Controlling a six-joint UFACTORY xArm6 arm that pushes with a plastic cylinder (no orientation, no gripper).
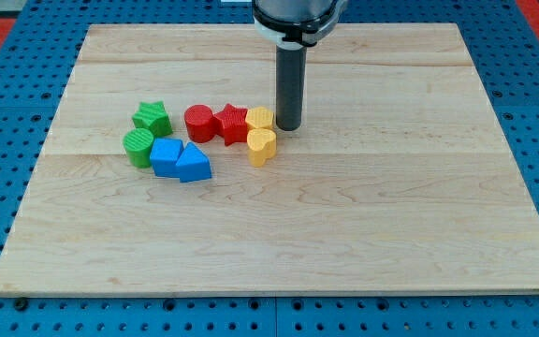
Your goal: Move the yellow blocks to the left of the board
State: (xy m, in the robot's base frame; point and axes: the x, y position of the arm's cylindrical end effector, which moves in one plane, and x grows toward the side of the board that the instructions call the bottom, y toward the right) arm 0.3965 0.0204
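Camera view: my tip (288, 127) stands touching, or just off, the right side of the far yellow block (259, 119); no fingers on this rod. A yellow heart block (262, 147) sits just nearer, beside it. Left of them, red star (231, 124) and red cylinder (199, 123) bar the way. Likely best: push leftward slowly, centred, or the yellows slip around the reds.

A straight, round rod of dark grey, smooth and unmarked, runs down to my tip (288, 127), a flat-cut end of the same width as the shaft. At its 12 o'clock end it meets a thin white collar under a wider black cylindrical housing with a glossy sheen, cut off by the view's top.
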